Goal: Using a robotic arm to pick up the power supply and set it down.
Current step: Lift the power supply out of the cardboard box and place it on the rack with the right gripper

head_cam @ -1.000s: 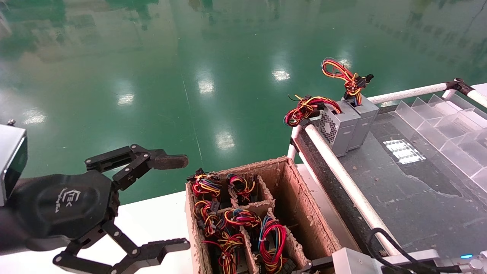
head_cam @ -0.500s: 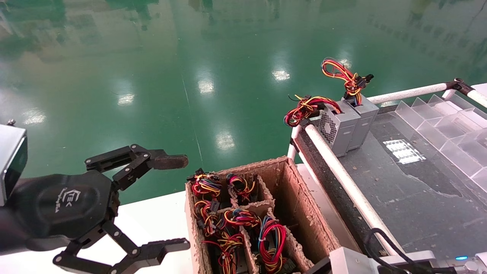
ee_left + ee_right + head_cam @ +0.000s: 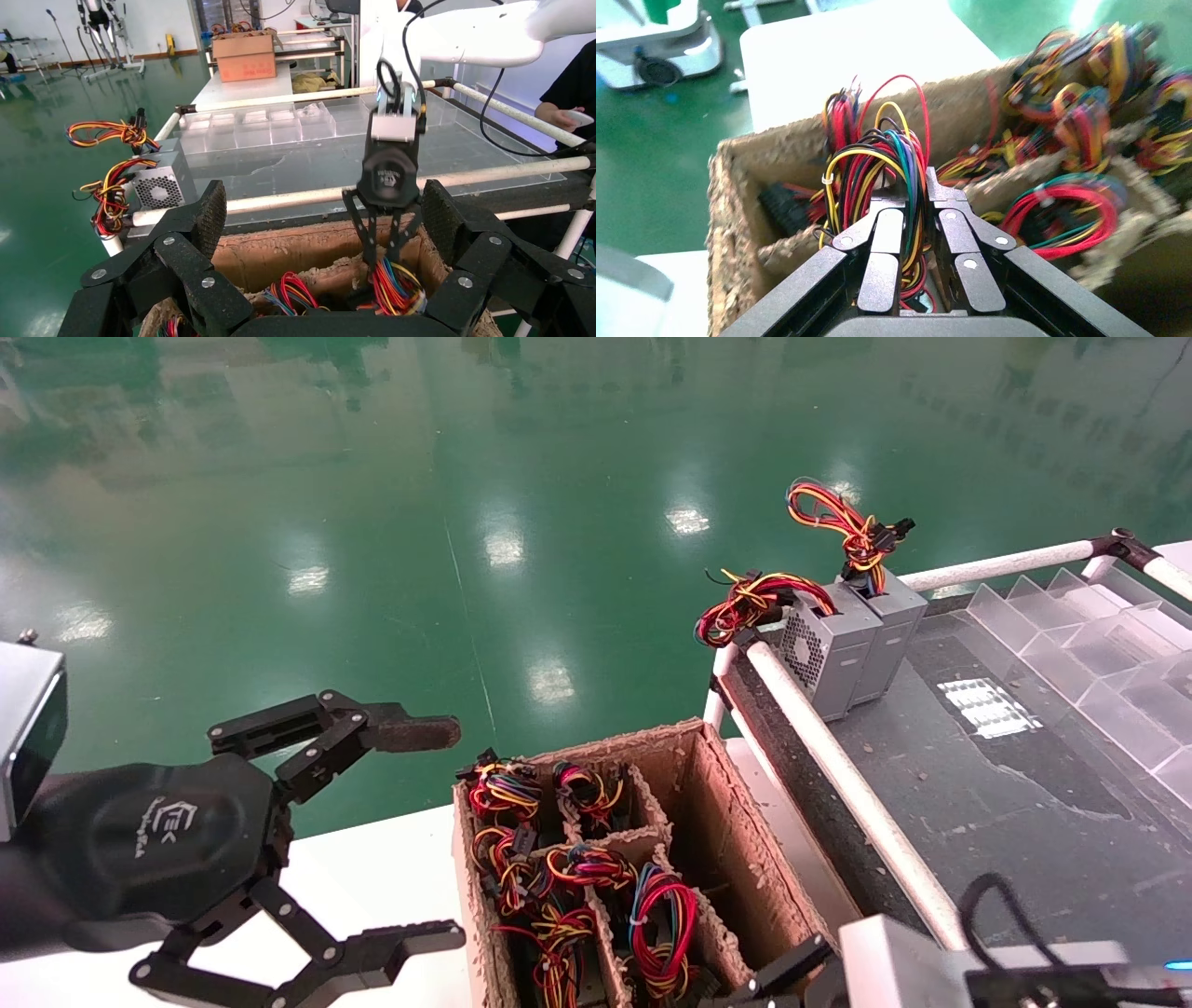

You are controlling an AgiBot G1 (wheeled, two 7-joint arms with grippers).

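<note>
Two grey metal boxes with trailing wires already stand side by side at the far left corner of the dark worktop. So part of the job looks done, while the pick in hand is only beginning. The cardboard box beside that worktop holds several more coloured wire bundles in its compartments, and one compartment nearest the dark worktop looks vacant. The left gripper hangs idle over the white worktop, well apart from the carton, with its fingers spread wide. The right gripper points down into a compartment on the carton's near side. Its fingers are drawn together and clamped on the looped red, yellow, blue and black wires of the power supply. That power supply sits low in its compartment, its grey body hidden beneath the bundle. It appears not yet lifted, so what seems left is raising it clear of the dividers, carrying it across the white rail and setting it down beside the two units already placed.
</note>
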